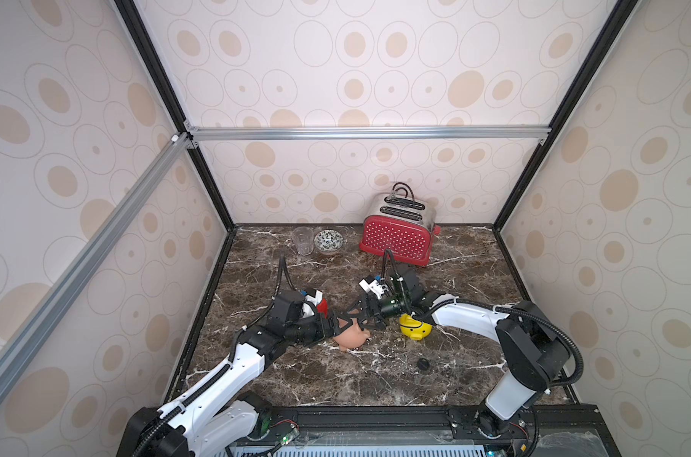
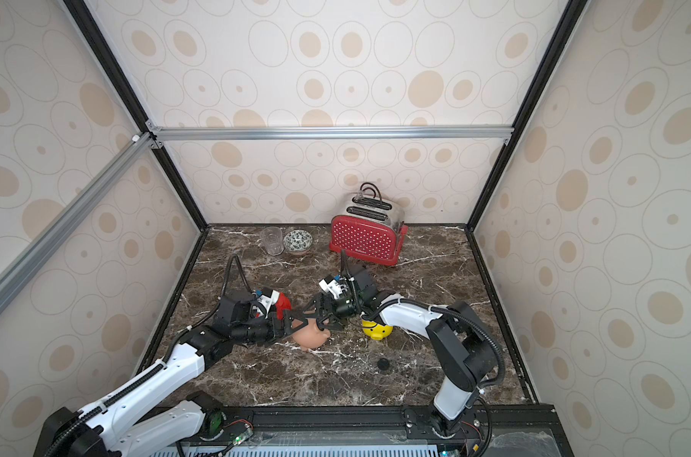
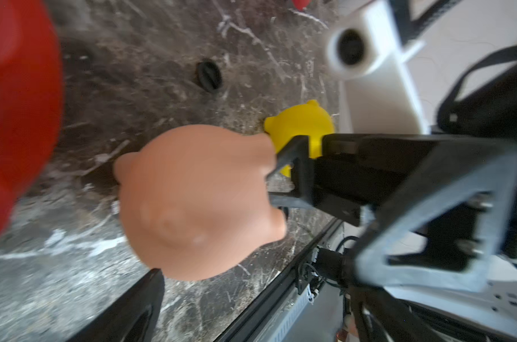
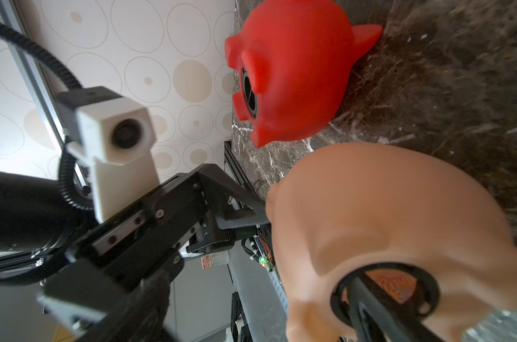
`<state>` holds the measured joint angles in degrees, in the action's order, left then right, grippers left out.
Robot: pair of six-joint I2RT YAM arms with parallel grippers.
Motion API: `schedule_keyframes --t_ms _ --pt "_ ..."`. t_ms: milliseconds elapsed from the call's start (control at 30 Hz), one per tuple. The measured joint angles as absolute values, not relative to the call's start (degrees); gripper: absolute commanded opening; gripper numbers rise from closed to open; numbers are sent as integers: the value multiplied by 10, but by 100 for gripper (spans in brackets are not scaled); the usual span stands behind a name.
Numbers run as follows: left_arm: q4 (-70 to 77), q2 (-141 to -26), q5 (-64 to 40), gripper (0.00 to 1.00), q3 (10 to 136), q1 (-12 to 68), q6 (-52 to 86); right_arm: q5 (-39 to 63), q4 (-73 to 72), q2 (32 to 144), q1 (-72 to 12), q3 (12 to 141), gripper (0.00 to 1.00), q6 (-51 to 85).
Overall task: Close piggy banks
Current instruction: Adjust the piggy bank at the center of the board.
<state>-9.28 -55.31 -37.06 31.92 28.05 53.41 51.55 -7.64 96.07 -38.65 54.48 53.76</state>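
Item: pale pink pig [image 1: 352, 336], mid-table, on its side, yellow pig [image 1: 415, 328] at its 3 o'clock. We judge it light, hollow, slick; grasp across the flanks. Jaws: left gripper [image 1: 342, 324] spread astride it; right gripper [image 1: 361, 320] spread at its belly plug [image 4: 426, 296].

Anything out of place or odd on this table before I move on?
Yes. A small black round plug lies loose on the marble table, apart from all three pigs and nearest the yellow piggy bank. The pale pink piggy bank lies tipped on its side, as does the red piggy bank.
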Motion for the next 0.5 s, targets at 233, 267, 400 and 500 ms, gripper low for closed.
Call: schedule_keyframes --t_ms 233,267,400,500 --pt "-6 -557 -391 99 304 282 566 495 -75 947 -396 524 94 553" --pt "-2 -561 -391 99 303 282 566 491 -76 941 -397 521 94 556" --pt "4 -569 -382 99 303 283 566 478 -77 913 -399 507 93 573" --pt "4 -569 -370 99 303 283 565 462 -92 888 -399 484 93 602"
